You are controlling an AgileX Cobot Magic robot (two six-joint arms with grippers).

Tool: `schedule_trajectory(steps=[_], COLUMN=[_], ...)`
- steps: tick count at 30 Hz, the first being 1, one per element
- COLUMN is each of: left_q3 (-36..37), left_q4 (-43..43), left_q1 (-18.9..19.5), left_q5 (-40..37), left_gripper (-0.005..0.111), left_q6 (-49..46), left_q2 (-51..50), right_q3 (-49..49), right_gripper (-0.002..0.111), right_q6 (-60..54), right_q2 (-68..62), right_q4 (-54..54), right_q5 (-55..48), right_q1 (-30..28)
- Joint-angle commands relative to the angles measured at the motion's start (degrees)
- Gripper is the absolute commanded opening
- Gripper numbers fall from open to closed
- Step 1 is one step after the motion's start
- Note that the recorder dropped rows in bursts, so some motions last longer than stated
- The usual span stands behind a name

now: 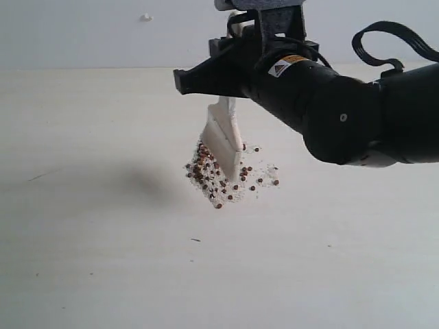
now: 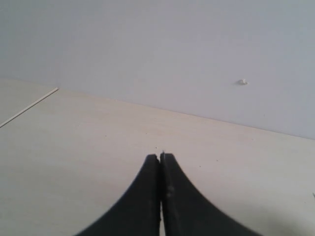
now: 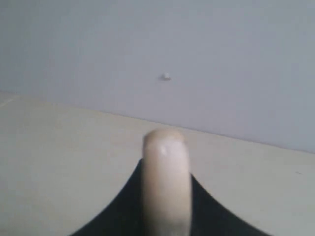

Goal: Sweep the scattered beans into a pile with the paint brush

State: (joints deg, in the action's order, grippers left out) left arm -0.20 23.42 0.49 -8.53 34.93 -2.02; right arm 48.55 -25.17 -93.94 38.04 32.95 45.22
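1 paint brush (image 1: pixel 223 137). Beans (image 1: pixel 206 171): a few dozen in 1 loose cluster, too small and bunched for an exact count, some hidden behind the bristles. White crumbs (image 1: pixel 266 169) among them: too fine to count. 2 claws: left claw (image 2: pixel 160 162), right claw (image 3: pixel 166 196). 1 arm (image 1: pixel 343 116) in exterior view. 1 surface (image 1: pixel 103 260). 1 small white nub (image 1: pixel 145 17) on the wall.

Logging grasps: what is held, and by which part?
The right hand holds the paint brush by its wooden handle; the left hand is shut, holding nothing.
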Motion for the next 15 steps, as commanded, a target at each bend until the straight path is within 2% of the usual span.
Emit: schedule_trajectory(steps=[1, 5, 7, 15], left_q3=[0.20, 0.20, 0.20, 0.20], left_q4=[-0.50, -0.50, -0.50, -0.50], left_q1=[0.24, 0.24, 0.24, 0.24], left_q5=[0.06, 0.06, 0.06, 0.06], left_gripper=[0.000, 0.000, 0.000, 0.000], left_q6=[-0.23, -0.23, -0.23, -0.23], left_q2=[0.37, 0.37, 0.37, 0.37], right_q3=[-2.33, -11.08, -14.06, -14.84], right_gripper=[0.000, 0.000, 0.000, 0.000], right_q6=[-12.14, -4.97, -1.17, -0.77], right_q2=[-0.15, -1.00, -1.83, -5.70], right_q4=[16.23, 18.31, 18.42, 19.69], right_q5=[11.85, 25.77, 29.49, 30.13], right_q1=[-0.35, -0.35, -0.35, -0.35])
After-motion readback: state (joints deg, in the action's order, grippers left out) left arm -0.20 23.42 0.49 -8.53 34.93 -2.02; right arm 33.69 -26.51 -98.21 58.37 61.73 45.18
